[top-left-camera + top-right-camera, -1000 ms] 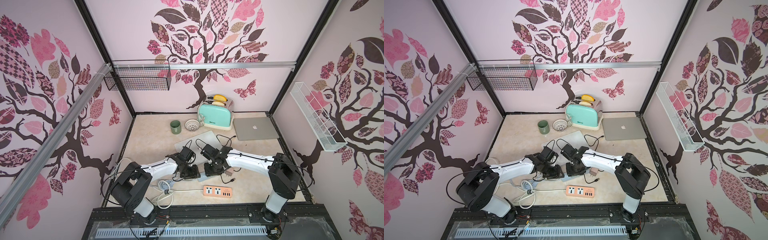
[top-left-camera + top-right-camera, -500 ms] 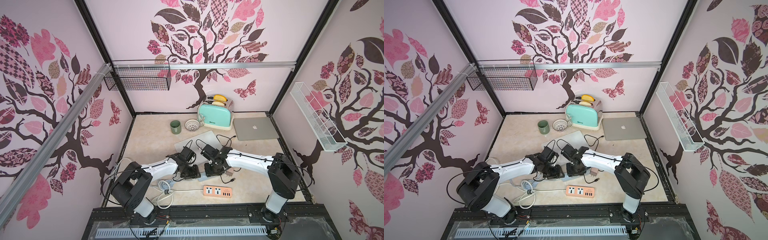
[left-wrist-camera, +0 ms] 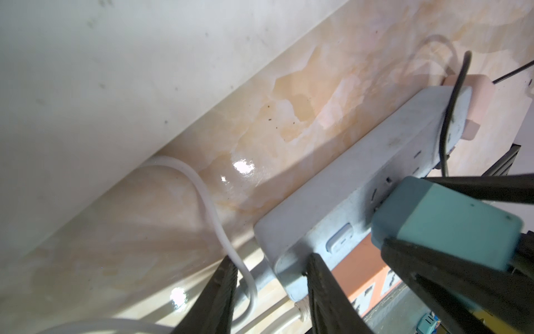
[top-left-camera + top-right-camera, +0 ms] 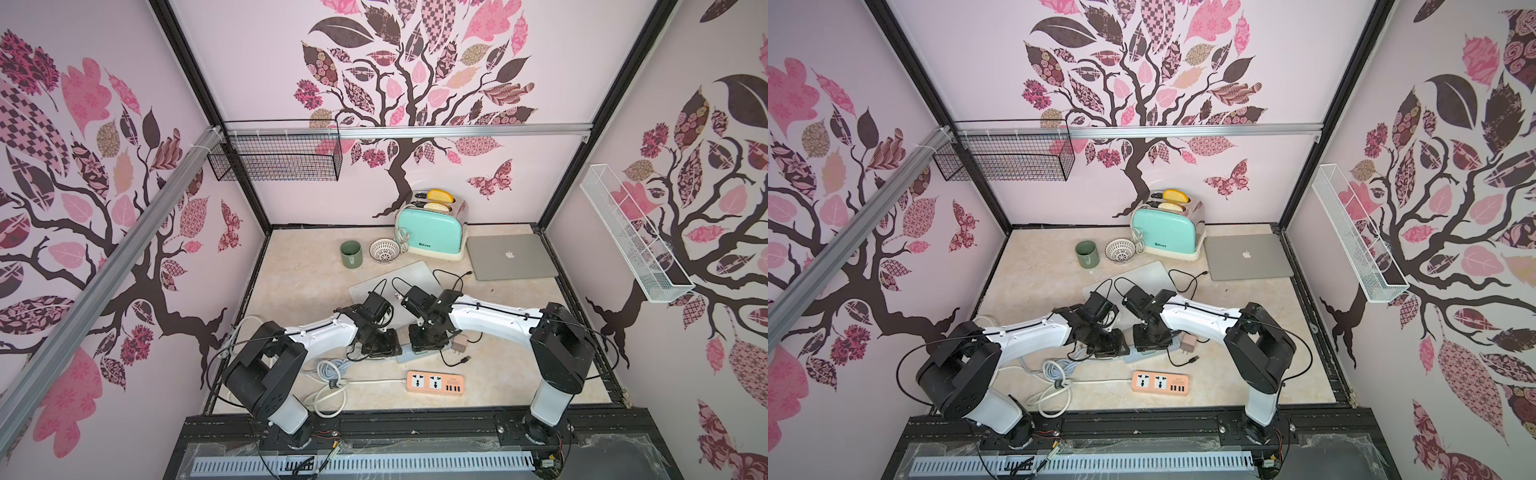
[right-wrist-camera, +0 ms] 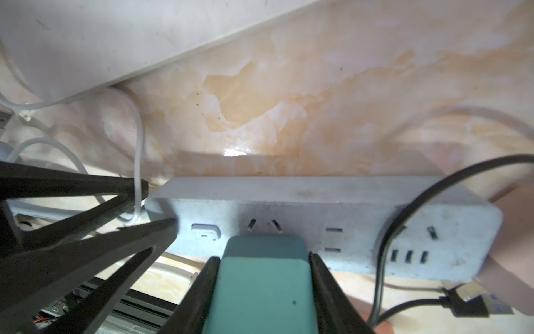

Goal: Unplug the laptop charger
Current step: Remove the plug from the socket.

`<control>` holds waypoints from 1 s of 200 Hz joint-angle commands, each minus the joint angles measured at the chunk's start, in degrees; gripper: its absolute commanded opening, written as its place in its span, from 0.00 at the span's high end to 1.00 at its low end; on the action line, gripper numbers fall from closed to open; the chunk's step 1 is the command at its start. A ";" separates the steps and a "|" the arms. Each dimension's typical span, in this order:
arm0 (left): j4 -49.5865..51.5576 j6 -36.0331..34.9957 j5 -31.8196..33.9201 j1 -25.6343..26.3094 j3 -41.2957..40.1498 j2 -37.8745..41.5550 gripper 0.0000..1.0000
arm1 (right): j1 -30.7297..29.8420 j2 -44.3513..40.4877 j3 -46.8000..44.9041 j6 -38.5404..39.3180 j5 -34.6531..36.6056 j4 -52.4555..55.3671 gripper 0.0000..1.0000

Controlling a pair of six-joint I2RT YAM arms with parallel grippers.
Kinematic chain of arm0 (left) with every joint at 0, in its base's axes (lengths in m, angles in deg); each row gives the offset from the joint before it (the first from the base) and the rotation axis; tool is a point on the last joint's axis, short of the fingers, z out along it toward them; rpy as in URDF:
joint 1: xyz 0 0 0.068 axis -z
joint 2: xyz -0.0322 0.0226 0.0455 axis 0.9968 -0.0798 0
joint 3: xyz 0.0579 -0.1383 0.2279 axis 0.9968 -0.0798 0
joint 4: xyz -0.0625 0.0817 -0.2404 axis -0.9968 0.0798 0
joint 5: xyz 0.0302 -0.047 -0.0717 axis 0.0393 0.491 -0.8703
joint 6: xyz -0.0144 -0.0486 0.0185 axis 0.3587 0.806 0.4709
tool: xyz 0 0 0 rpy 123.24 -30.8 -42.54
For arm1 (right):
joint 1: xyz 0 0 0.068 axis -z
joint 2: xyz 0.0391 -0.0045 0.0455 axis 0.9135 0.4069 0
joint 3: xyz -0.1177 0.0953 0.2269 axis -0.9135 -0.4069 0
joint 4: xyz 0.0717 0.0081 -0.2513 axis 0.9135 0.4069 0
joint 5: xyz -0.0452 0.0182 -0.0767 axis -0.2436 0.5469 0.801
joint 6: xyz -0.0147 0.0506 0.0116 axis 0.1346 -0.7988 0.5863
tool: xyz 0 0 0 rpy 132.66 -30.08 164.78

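Observation:
The laptop charger (image 5: pixel 263 289) is a teal block plugged into the top of a pale grey power strip (image 5: pixel 318 202) lying on the marble table. My right gripper (image 5: pixel 263 257) is shut on the charger, one finger against each side. The left wrist view shows the charger (image 3: pixel 450 225) held the same way. My left gripper (image 3: pixel 270 260) is closed across the switch end of the strip (image 3: pixel 361 179), with a white cable beside one finger. In both top views the two grippers (image 4: pixel 380 345) (image 4: pixel 426 340) stand over the strip (image 4: pixel 1142 353) and hide the charger.
An orange power strip (image 4: pixel 434 381) lies nearer the front, with coiled white cable (image 4: pixel 332 374) to its left. A pink adapter (image 4: pixel 459 344) and black USB cable (image 5: pixel 462 303) sit by the grey strip's far end. Behind are a grey mat (image 4: pixel 395 282), closed laptop (image 4: pixel 511 255), toaster (image 4: pixel 430 228), bowl and mug.

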 commanded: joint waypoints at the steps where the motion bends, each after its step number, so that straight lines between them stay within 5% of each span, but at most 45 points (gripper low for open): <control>1: 7.49 -1.37 10.84 -0.03 -3.04 -4.40 0.58 | -0.01 -4.39 3.74 -0.57 -3.01 -6.67 0.57; 146: 7.97 -1.47 11.36 -0.03 -3.14 -4.38 0.59 | 0.67 -1.80 9.56 2.08 3.64 5.66 0.57; 200: 11.15 -3.69 8.67 -0.03 -0.27 1.06 0.54 | 13.69 -6.64 6.98 4.76 3.25 6.29 0.55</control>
